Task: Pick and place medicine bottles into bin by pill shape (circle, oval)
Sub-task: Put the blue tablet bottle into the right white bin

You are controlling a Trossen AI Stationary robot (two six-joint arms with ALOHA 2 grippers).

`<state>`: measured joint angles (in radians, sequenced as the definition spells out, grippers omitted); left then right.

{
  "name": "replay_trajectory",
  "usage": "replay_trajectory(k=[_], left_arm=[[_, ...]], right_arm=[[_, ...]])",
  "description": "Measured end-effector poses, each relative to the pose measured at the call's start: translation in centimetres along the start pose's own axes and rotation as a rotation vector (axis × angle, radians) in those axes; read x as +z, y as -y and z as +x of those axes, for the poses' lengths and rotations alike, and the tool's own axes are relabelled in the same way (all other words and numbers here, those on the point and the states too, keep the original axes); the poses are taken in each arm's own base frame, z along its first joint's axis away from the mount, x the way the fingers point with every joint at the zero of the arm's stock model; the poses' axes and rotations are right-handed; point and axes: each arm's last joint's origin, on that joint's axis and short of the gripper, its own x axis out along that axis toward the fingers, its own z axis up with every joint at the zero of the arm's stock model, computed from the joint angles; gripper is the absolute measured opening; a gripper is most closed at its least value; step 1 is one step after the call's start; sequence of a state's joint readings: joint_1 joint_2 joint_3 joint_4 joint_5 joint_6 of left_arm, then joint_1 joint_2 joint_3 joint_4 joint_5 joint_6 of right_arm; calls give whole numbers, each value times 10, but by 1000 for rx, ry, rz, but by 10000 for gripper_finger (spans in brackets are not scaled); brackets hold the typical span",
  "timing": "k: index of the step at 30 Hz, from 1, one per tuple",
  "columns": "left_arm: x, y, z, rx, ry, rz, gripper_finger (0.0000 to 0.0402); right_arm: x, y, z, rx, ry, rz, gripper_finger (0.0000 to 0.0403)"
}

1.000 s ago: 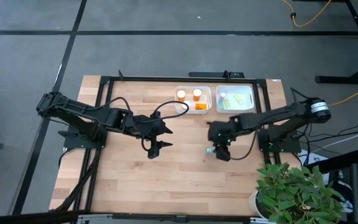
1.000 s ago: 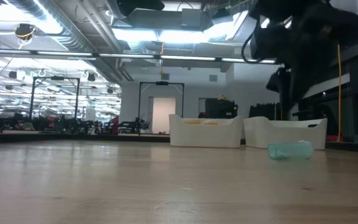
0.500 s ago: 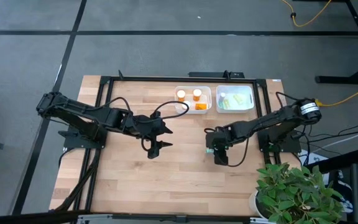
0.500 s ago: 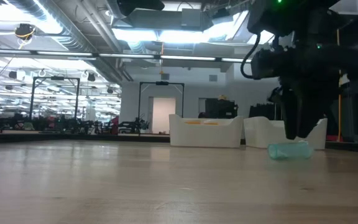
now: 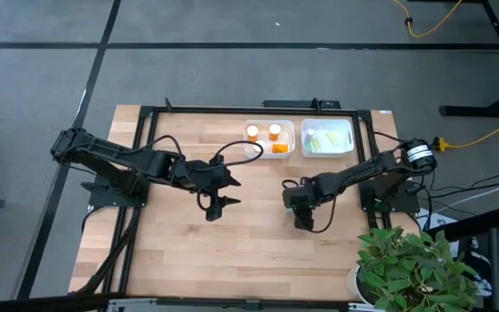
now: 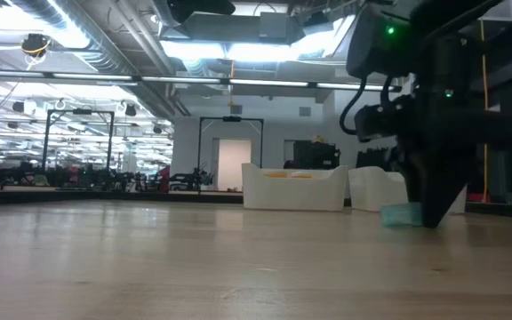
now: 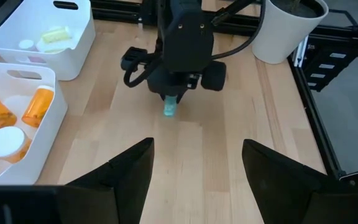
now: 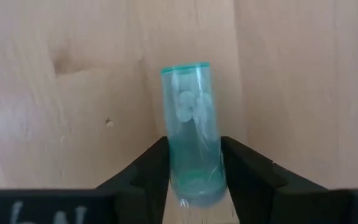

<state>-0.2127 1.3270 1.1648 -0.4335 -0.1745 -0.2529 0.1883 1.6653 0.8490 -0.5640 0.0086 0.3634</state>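
A pale teal translucent medicine bottle (image 8: 190,118) with pills inside lies on its side on the wooden table; it also shows in the left wrist view (image 7: 169,111) and the low view (image 6: 401,213). My right gripper (image 8: 194,163) is down at the table's middle right (image 5: 295,206), shut on this bottle. My left gripper (image 5: 221,193) hangs open and empty over the table's middle left, its fingers (image 7: 135,165) pointing toward the right arm. Orange bottles with white caps lie in the left white bin (image 5: 269,137). My right gripper pinches the teal bottle's body near one end (image 8: 194,177) between its two fingers (image 8: 151,167), one on each long side. The fingers come from above, pointing down, and lie across the bottle. The bottle lies on its side on the table, its other end (image 8: 185,67) sticking out.
Two white bins stand side by side at the table's far edge: the left one (image 5: 251,146) with orange bottles, the right one (image 5: 348,139) with pale green ones. A potted plant (image 5: 410,270) stands at the near right corner. Bare wood lies between the arms.
My right gripper has gone down and a little toward the table's left edge, coming over the teal bottle until its fingers reach the table around it. The bottle has stayed where it lay.
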Motion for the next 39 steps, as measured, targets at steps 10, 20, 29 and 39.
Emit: replay_trajectory(k=[10,20,29,39], left_arm=[[0,0,0,0,0,0,237],[0,0,0,1,0,0,237],[0,-1,0,27,6,1,237],[0,-1,0,28,5,50,237]], right_arm=[[-1,22,-21,-90,38,249,97],[-29,70,-91,-378,195,490,101],[-45,120,-131,-465,366,742,103],[-41,166,-121,-396,309,841,104]])
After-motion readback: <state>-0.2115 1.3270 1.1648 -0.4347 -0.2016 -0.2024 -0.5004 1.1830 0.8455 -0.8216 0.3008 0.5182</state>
